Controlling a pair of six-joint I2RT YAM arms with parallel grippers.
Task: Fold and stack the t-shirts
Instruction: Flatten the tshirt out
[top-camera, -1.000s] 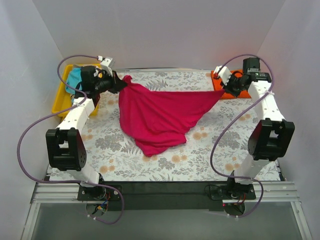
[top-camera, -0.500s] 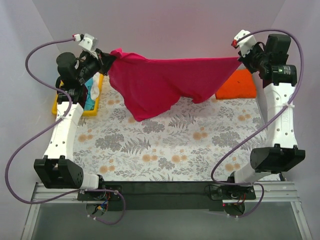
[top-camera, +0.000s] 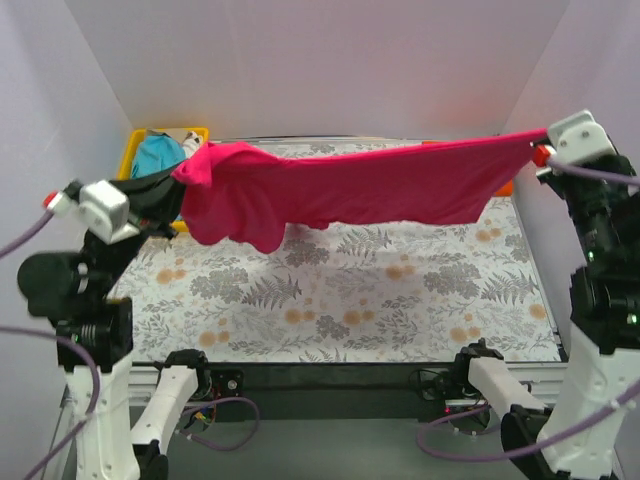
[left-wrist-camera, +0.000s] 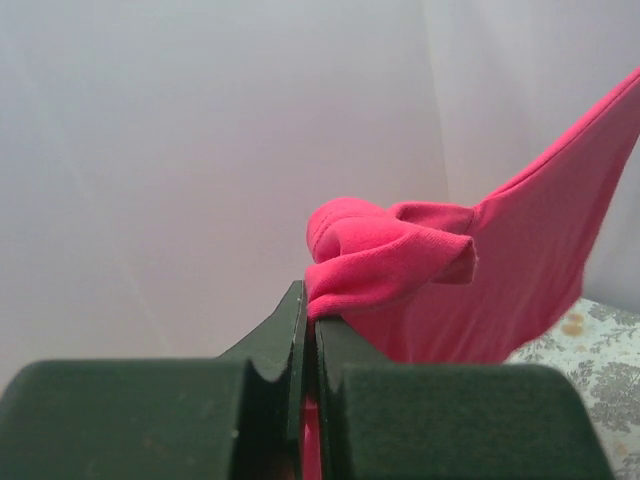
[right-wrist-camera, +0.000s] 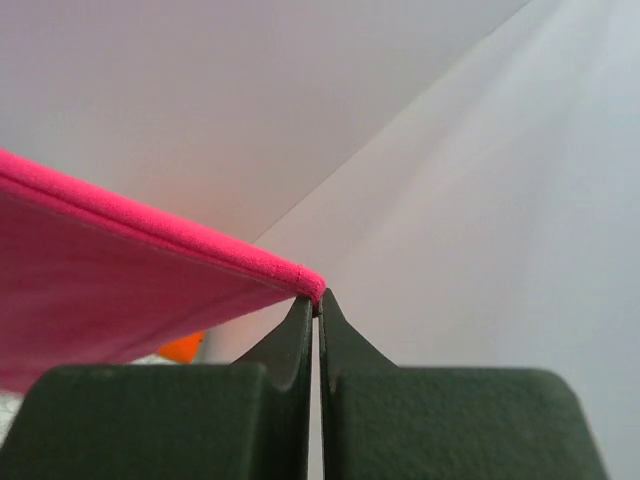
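The magenta-pink t-shirt (top-camera: 350, 190) hangs stretched in the air between both arms, well above the flowered table. My left gripper (top-camera: 178, 190) is shut on its left corner, which bunches over the jaws in the left wrist view (left-wrist-camera: 385, 265). My right gripper (top-camera: 540, 140) is shut on the right corner, seen as a taut hem in the right wrist view (right-wrist-camera: 150, 270). A folded orange t-shirt (right-wrist-camera: 182, 347) lies at the back right, mostly hidden behind the pink cloth. A teal t-shirt (top-camera: 157, 155) sits in the yellow tray.
The yellow plastic tray (top-camera: 136, 140) stands at the back left corner of the table. White walls close in the back and both sides. The flowered tablecloth (top-camera: 340, 300) lies below the hanging shirt.
Both arms have lifted the pink shirt off the table, raised it high and drawn it toward the near side, stretching it out wide.
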